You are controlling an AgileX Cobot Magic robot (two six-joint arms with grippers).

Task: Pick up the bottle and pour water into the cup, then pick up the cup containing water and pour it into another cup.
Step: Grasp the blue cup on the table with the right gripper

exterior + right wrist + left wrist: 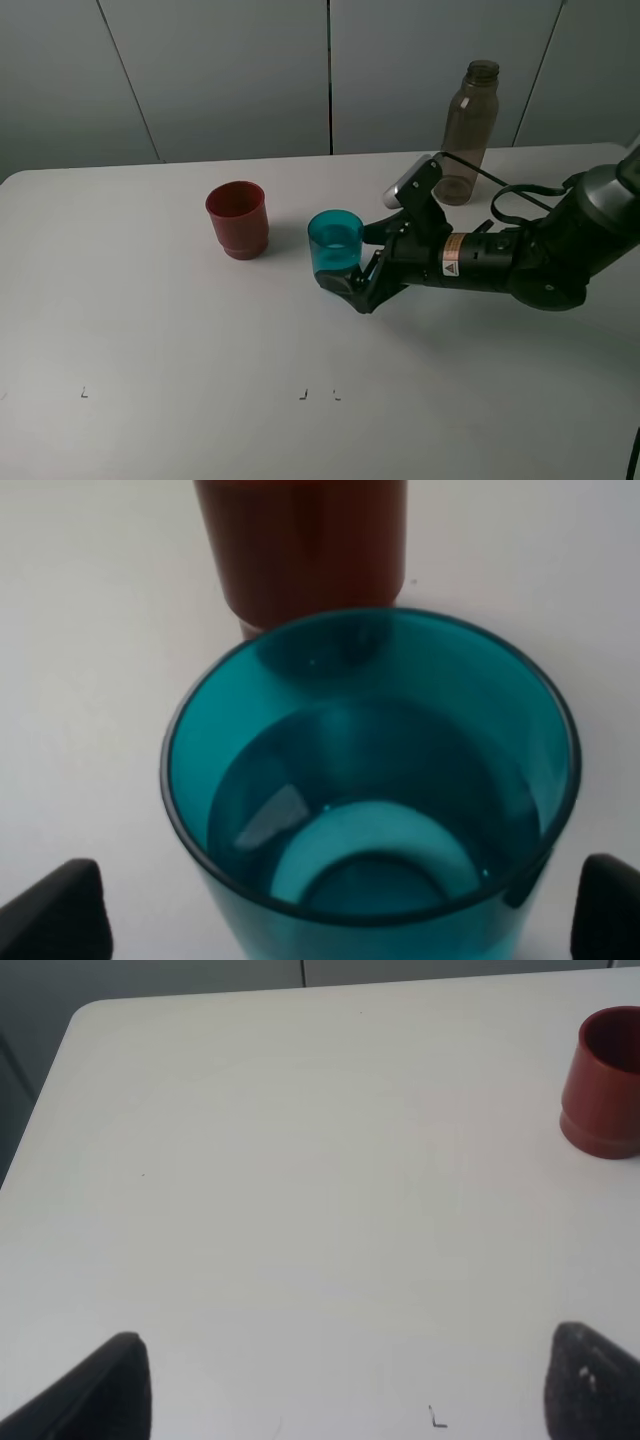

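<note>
The teal cup stands upright near the table's middle, and the right wrist view shows water in the cup. My right gripper is open at the cup's right side, one finger in front of it and one behind, with its fingertips apart from the wall. The dark-red cup stands to the left of the teal one, and it shows as the red cup behind it in the right wrist view. At the back right stands the bottle, uncapped. My left gripper is open over bare table, with the red cup far off.
The white table ends at a grey wall behind it. Small black marks lie near the front. The right arm and its cable lie between the teal cup and the bottle.
</note>
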